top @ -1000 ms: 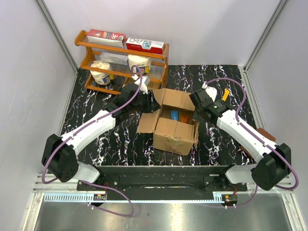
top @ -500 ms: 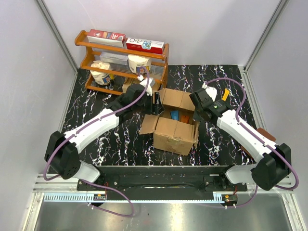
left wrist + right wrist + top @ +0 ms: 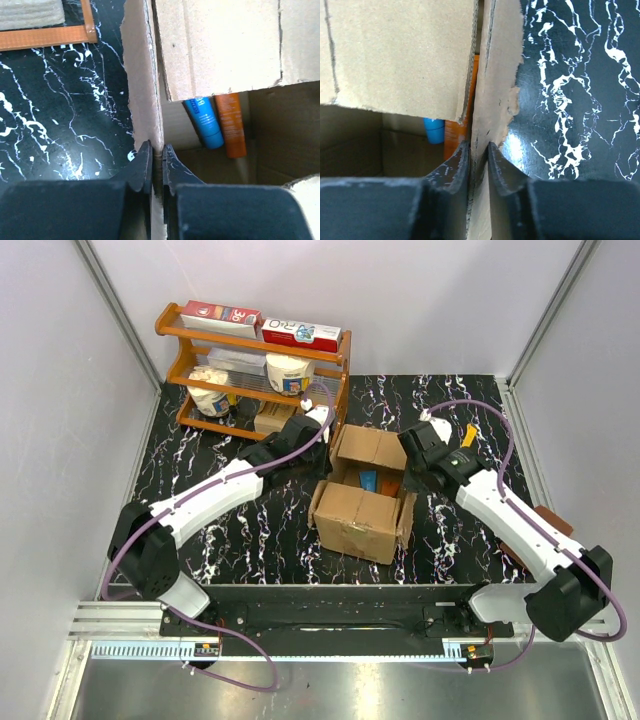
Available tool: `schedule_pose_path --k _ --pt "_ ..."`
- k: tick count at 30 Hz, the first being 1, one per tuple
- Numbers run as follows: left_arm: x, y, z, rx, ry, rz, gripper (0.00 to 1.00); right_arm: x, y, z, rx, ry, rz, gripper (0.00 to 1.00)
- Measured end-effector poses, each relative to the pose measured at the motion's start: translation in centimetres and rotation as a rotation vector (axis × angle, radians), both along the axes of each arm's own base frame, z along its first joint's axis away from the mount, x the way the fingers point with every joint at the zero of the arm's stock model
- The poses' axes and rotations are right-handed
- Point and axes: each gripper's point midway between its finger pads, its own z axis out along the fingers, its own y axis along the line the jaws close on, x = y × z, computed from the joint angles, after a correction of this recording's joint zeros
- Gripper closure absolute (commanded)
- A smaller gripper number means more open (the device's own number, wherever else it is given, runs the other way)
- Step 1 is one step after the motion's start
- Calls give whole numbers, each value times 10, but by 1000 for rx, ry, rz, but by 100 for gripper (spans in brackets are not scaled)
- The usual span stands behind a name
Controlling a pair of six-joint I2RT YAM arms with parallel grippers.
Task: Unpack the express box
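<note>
Bright, even light from above; my wrist views go soft up close.

Overhead the light is diffuse, leaving only faint shadows beside the box [image 3: 360, 510] on the table [image 3: 260, 540] and a pale sheen on the metal strip [image 3: 300, 680] at the near edge. In my right wrist view the glossy table throws a white glare patch just beside the card. The box's inside is dim, and my dark fingers [image 3: 445, 170] blur in both wrist views.

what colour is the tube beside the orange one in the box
Blue. The tube shows best in the left wrist view, inside the express box.
</note>
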Motion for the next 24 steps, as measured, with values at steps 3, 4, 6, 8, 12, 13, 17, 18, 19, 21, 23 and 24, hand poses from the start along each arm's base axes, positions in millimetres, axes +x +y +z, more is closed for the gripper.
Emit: schedule_pose_path --k 3,4,6,8,12,13,17,18,19,21,23,24 --pt "2 4 -2 28 0 11 100 0 6 16 31 -22 30 63" --pt "2 5 -2 35 2 8 100 1 7 23 37 -34 40 61" --pt "2 6 -1 53 2 -3 100 3 7 45 46 -84 66 60" --pt "1 6 1 73 -7 -29 100 7 9 75 68 -162 95 60" --pt "-3 10 3 126 -21 -79 100 8 15 136 132 -341 187 67" --pt "-4 11 3 135 -21 -86 100 6 19 147 153 -376 225 68" --pt "-4 12 3 151 -30 -103 100 3 41 153 209 -399 355 73" --pt "-4 12 3 152 -30 -105 100 4 48 148 220 -390 377 72" --pt "-4 12 3 154 -30 -107 100 4 56 139 230 -375 404 71" --pt "-4 12 2 155 -30 -108 100 4 76 108 231 -313 460 71" --pt "-5 12 2 154 -30 -108 100 -2 92 68 211 -228 505 73" --pt "-5 12 2 155 -30 -108 100 -5 96 50 196 -186 518 73"
